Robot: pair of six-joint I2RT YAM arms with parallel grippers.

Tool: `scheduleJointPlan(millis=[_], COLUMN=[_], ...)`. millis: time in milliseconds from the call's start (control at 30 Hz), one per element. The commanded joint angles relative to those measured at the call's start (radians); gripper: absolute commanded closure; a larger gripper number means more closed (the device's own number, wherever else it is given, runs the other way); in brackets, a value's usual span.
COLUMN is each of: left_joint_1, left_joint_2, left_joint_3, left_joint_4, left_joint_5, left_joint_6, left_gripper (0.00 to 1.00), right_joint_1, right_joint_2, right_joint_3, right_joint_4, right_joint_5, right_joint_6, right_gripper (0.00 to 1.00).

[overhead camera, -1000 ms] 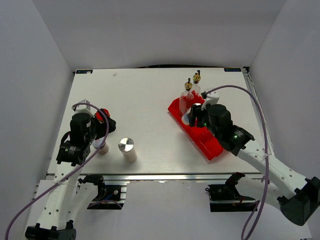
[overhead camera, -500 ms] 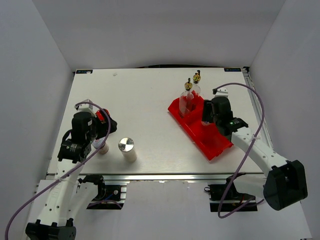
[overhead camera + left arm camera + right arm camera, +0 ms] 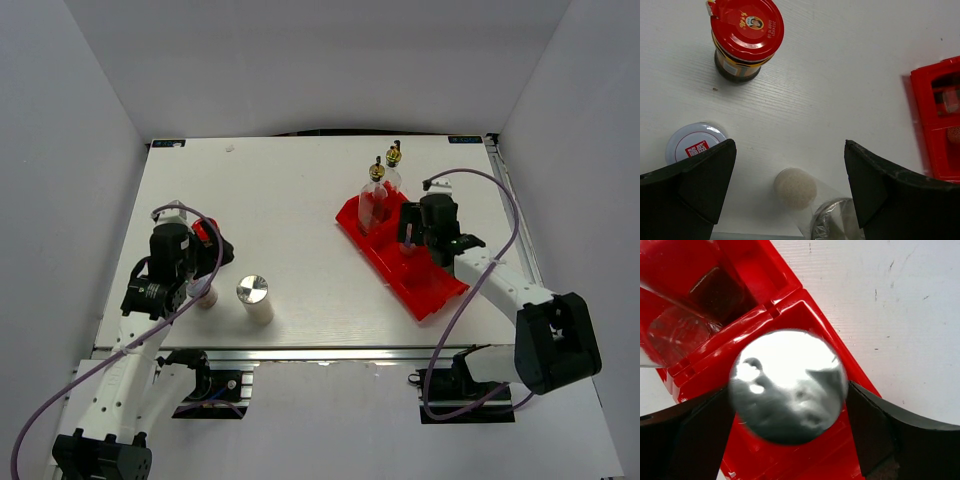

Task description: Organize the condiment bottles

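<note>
My right gripper is open around a silver-lidded shaker that stands upright in a compartment of the red bin. Two clear glass bottles with gold pourers stand at the bin's far end. My left gripper is open above the table at the left. A second silver-lidded shaker stands by its right finger, and the top view shows it too. The red-lidded brown jar stands beyond it. A white-lidded shaker stands by the left finger.
The red bin lies diagonally on the right half of the table, its near compartments open. The glass base of one bottle fills the compartment beside the shaker in the bin. White walls enclose the table on three sides.
My right arm has folded lower and swung its elbow to the left, with the gripper staying over the bin on the shaker. My left gripper has shifted slightly.
</note>
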Motion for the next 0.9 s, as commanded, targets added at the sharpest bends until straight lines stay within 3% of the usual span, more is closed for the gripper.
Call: scheduleJointPlan(millis=[0,267,433,533,600,700,867], left_joint_1=[-0.004,-0.005,-0.004,-0.004,-0.004,-0.004,-0.004], left_joint_2=[-0.002,-0.005,-0.007,0.003,0.009,0.018,0.030], left_joint_3=[0.025,0.036,0.039,0.050,0.062,0.067,0.059], left_joint_4=[0.005,0.009,0.006,-0.006,-0.012,-0.009,0.000], left_joint_5=[-0.069,-0.093,-0.113,-0.133,-0.159,-0.167,-0.172], left_joint_6=[-0.014,-0.020,-0.025,-0.025,-0.028,-0.031,-0.043], left_gripper=[0.02,0.02,0.02,0.02,0.02,0.02,0.02], right_joint_1=[-0.008,-0.007,-0.004,0.032,0.158,0.428,0.601], right_joint_2=[-0.007,-0.183,-0.320,-0.360,-0.345,-0.256,-0.029], right_joint_3=[0.030,0.090,0.124,0.144,0.150,0.181,0.262], right_joint_4=[0.055,-0.100,-0.163,-0.180,-0.174,-0.190,-0.131], right_joint_5=[0.014,-0.038,-0.222,-0.423,-0.543,-0.499,-0.585], right_joint_6=[0.004,-0.047,-0.070,-0.123,-0.217,-0.387,-0.461], right_gripper=[0.11,0.11,0.11,0.10,0.11,0.10,0.11])
